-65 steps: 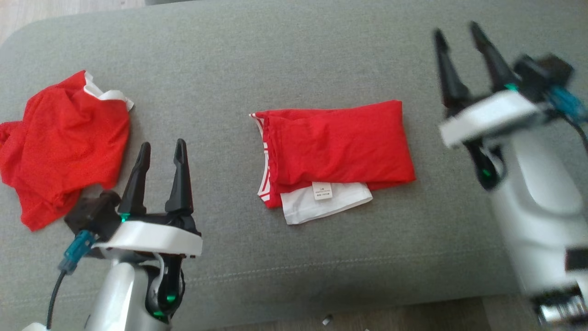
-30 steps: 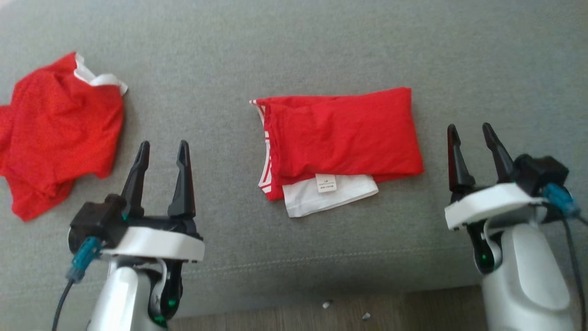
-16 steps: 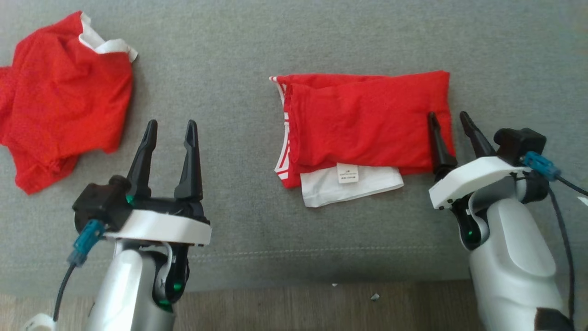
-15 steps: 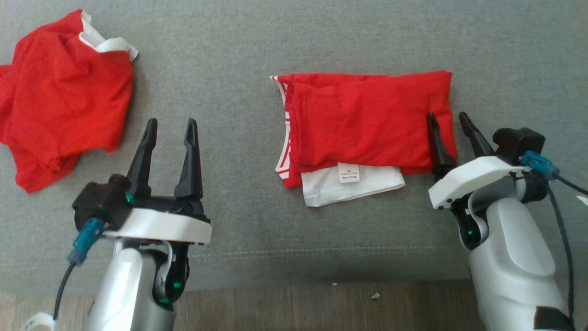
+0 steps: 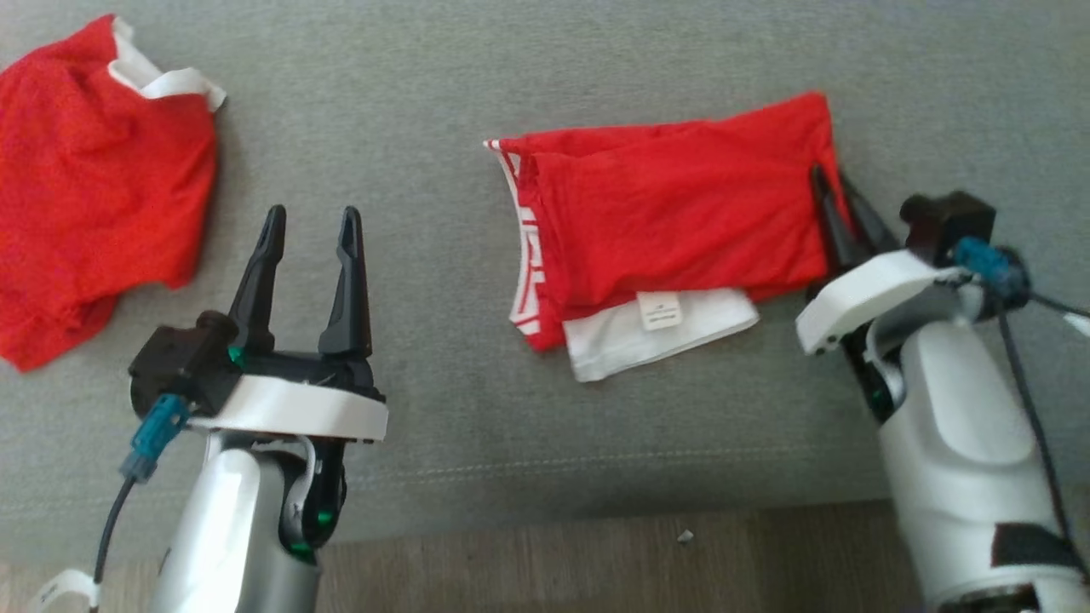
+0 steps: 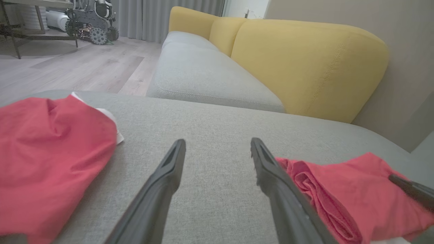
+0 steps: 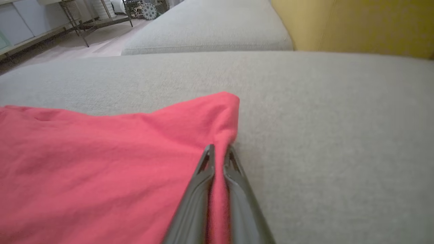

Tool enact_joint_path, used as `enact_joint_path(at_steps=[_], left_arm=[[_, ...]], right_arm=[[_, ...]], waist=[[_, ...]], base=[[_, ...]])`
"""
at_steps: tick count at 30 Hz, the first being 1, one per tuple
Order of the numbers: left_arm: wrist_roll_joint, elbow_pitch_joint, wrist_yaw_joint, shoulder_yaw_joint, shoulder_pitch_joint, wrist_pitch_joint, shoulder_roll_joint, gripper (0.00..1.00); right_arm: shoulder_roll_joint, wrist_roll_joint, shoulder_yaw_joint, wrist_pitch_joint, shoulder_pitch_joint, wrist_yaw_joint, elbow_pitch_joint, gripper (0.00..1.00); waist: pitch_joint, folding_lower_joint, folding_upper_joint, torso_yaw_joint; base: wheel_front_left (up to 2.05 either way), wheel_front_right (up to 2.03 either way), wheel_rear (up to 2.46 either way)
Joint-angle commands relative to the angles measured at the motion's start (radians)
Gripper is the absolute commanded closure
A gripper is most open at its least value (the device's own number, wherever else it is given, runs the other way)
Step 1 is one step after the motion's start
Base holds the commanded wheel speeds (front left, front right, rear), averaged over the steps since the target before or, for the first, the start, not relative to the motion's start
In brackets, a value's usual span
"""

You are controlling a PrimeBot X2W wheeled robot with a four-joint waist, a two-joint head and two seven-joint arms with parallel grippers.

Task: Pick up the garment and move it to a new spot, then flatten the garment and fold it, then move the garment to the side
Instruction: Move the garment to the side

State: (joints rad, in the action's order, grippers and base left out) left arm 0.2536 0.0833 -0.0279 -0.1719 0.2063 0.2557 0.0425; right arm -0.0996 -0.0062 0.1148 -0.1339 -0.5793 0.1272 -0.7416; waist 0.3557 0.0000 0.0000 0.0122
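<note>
Right gripper, item one: its two dark fingers are pressing together and pinching a ridge of cloth at the right edge of the folded red garment, near the far corner, where the fabric is puckering up around the tips. That garment is lying mid-cushion on the grey sofa seat, folded into a rough rectangle. A white under-layer carrying a small label is poking out along its near edge.

Left gripper, item two: its fingers are standing spread and holding nothing. It is hovering over bare cushion between the folded piece and a second, crumpled red garment at the far left.

Beyond these: yellow backrest; wooden floor running along the seat's front.

Step in hand, by judgement: the folding is looking finished, so the move to the side is beginning. The next move is calling for a low lift or drag toward free cushion, slow enough that the layers are not sliding apart. How many layers the pinch is catching is hard to tell — possibly only the upper ones.
</note>
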Motion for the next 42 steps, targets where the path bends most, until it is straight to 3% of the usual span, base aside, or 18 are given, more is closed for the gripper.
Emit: enact_joint_path(at_steps=[1, 8, 18, 31, 42], left_arm=[[-0.016, -0.033, -0.008, 0.037, 0.034, 0.006, 0.008, 0.0], [-0.044, -0.048, -0.027, 0.044, 0.054, 0.006, 0.008, 0.0], [-0.09, -0.066, -0.068, 0.053, 0.117, 0.006, 0.016, 0.0], [-0.107, -0.122, -0.087, 0.023, 0.224, -0.02, 0.074, 0.0], [-0.098, -0.141, -0.087, -0.001, 0.247, -0.038, 0.079, 0.0]], right_arm=[[-0.022, -0.026, 0.024, -0.02, -0.046, 0.003, 0.044, 1.0], [-0.118, -0.059, 0.057, -0.001, -0.14, 0.003, 0.066, 1.0], [-0.305, 0.056, 0.006, 0.007, -0.274, 0.003, -0.001, 1.0], [-0.301, 0.176, -0.007, -0.046, -0.378, 0.003, -0.024, 1.0], [-0.286, 0.066, -0.03, -0.077, -0.403, 0.003, -0.055, 1.0]], waist=[[0.001, 0.0, 0.0, -0.018], [0.028, 0.0, 0.0, -0.073], [0.116, 0.0, 0.0, -0.15], [0.228, 0.0, 0.0, -0.242], [0.25, 0.0, 0.0, -0.247]], base=[[0.0, 0.0, 0.0], [0.0, 0.0, 0.0], [0.0, 0.0, 0.0], [0.0, 0.0, 0.0], [0.0, 0.0, 0.0]])
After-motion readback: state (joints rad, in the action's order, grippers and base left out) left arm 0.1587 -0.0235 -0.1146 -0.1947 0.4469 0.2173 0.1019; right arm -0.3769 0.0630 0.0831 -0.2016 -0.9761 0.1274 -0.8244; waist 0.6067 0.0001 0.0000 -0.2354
